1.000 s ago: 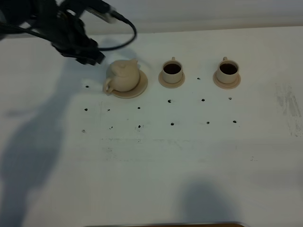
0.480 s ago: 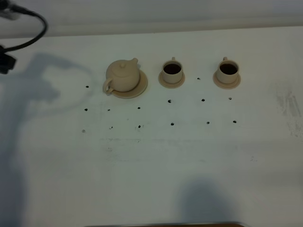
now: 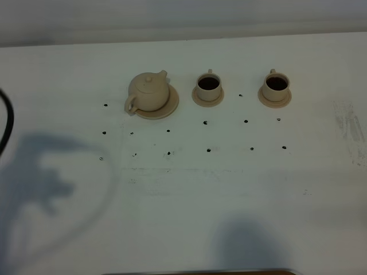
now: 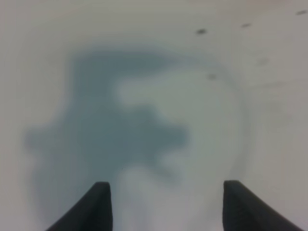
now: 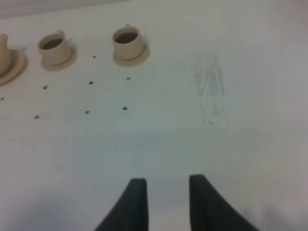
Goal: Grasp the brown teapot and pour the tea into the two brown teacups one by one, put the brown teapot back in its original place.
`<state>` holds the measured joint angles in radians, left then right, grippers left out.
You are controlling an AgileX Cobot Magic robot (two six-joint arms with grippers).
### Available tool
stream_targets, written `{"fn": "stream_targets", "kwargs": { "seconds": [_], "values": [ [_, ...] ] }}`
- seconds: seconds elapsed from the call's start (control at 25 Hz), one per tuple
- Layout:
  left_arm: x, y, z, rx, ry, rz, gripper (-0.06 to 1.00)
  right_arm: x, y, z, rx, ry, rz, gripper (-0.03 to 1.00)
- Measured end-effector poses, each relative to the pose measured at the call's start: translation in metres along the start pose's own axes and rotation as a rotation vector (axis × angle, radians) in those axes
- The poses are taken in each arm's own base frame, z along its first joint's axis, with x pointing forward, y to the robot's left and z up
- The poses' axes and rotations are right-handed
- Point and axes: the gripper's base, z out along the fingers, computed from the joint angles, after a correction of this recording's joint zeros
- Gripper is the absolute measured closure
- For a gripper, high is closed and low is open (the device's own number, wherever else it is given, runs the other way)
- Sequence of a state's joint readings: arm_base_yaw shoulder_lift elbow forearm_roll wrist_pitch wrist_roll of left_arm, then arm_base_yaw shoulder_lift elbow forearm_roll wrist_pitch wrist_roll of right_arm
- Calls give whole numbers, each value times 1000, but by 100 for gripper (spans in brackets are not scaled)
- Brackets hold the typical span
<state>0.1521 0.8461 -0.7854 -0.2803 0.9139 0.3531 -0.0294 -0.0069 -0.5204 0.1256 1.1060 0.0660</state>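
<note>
The brown teapot (image 3: pixel 149 91) stands upright with its lid on, on the wide saucer (image 3: pixel 172 105) that is its original place, at the back left of centre. The two brown teacups, one in the middle (image 3: pixel 209 86) and one to the right (image 3: pixel 276 86), stand on small saucers and hold dark tea. Neither gripper shows in the high view. My left gripper (image 4: pixel 166 207) is open and empty over bare table with its own shadow. My right gripper (image 5: pixel 168 202) is open and empty over the table, far from both cups (image 5: pixel 52 47) (image 5: pixel 127 41).
A white table (image 3: pixel 183 189) carries several small dark dots around the tea set. A scuffed patch (image 3: pixel 350 126) lies at the right. A black cable (image 3: pixel 7 123) curves in at the left edge. The arm's shadow (image 3: pixel 40 183) lies at the front left.
My left arm has drawn back from beside the teapot to the left and out of the high view. Its shadow has slid toward the front left. Teapot and cups have not moved.
</note>
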Motion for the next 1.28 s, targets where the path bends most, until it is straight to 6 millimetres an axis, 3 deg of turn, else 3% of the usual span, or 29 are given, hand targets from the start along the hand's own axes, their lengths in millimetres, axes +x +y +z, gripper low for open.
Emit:
{"fn": "stream_targets", "kwargs": {
  "seconds": [0.2, 0.36, 0.52, 0.92, 1.28],
  "values": [
    [54, -18, -21, 3, -42, 3, 46, 0, 0, 0, 0, 0, 0, 74],
    [84, -26, -34, -26, -132, -7, 46, 0, 0, 0, 0, 0, 0, 74],
    [105, -29, -35, -47, -182, -11, 46, 0, 0, 0, 0, 0, 0, 74],
    [139, -37, -31, -19, -254, 24, 46, 0, 0, 0, 0, 0, 0, 74],
    [151, -35, -37, -43, -326, 44, 46, 0, 0, 0, 0, 0, 0, 74]
  ]
}}
